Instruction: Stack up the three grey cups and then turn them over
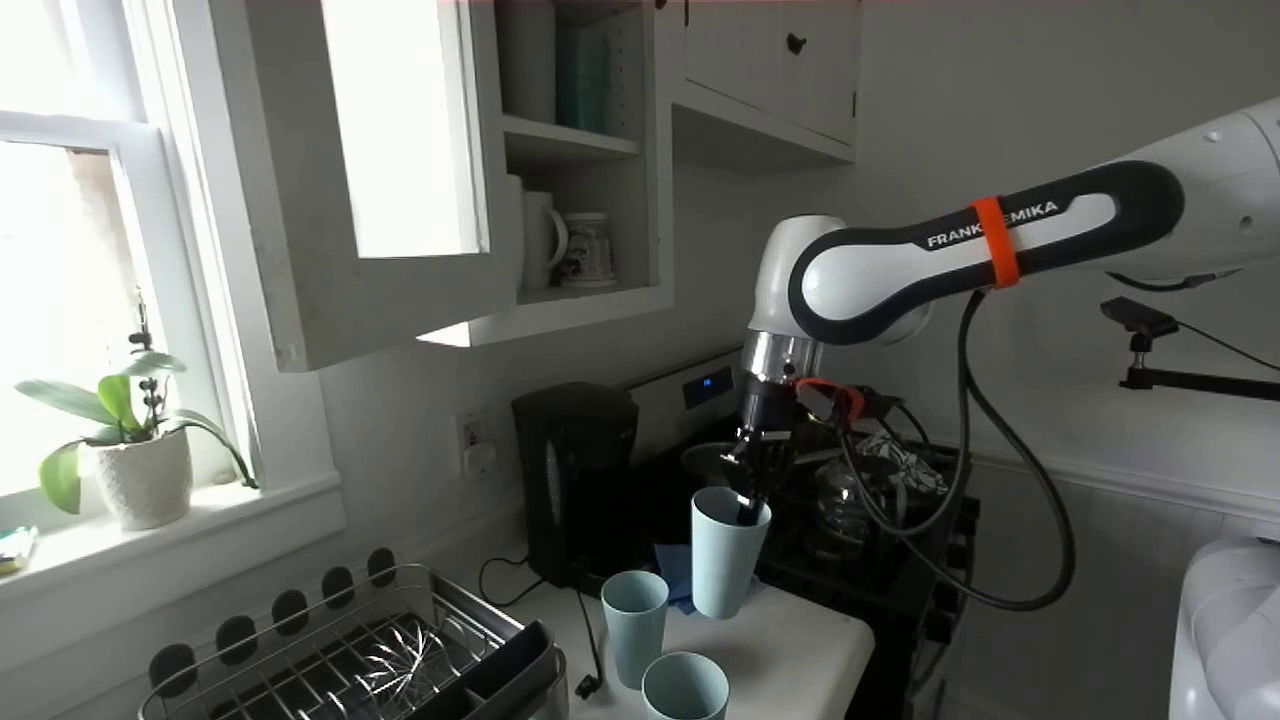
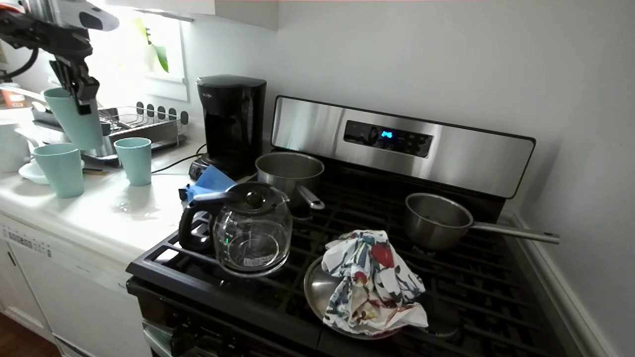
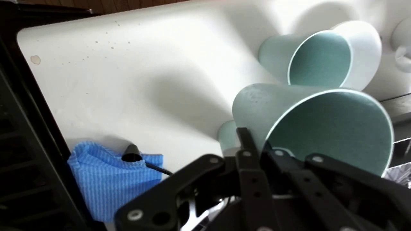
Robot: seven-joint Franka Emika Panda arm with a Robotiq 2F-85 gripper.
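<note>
Here, a smooth white desk (image 1: 800, 645) meets a black-grated stove (image 2: 367, 208), near a bright window (image 1: 55, 300). Two pale blue-green tapered cups (image 2: 134, 163) (image 2: 59, 171) stand upright on the desk; a third matching cup (image 1: 722, 570) hangs tilted above, pinched at the rim by the black jointed hand (image 3: 256, 141), nearly closed.

Counter (image 3: 128, 80) open between standing cups (image 2: 133, 163) and stove (image 2: 268, 311); blue cloth (image 3: 112, 186), coffee maker (image 2: 233, 99) in way toward wall (image 2: 372, 59).
</note>
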